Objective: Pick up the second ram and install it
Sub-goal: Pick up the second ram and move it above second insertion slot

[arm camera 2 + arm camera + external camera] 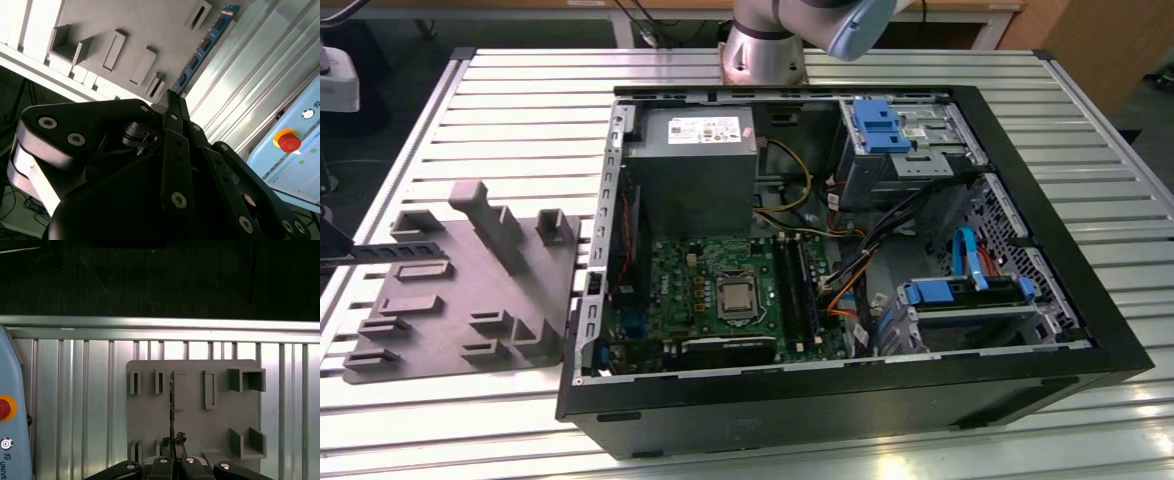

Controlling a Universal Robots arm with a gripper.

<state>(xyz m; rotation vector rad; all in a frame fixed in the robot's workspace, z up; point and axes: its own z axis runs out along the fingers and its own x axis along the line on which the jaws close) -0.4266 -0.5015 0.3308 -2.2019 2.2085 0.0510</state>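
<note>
Second wrist view: the gripper is clamped on the second ram, the stick jutting from its fingertips above the grey holder plate. Pickup looks done; seating it in the motherboard is not yet done.

The tabletop is ribbed bare metal, smooth with a soft sheen. The holder tray looks like matt grey plastic. The pincer is matt black with bright metal screws. The memory stick is bare circuit board carrying dark matt chips. The computer case has a matt black shell.
</note>
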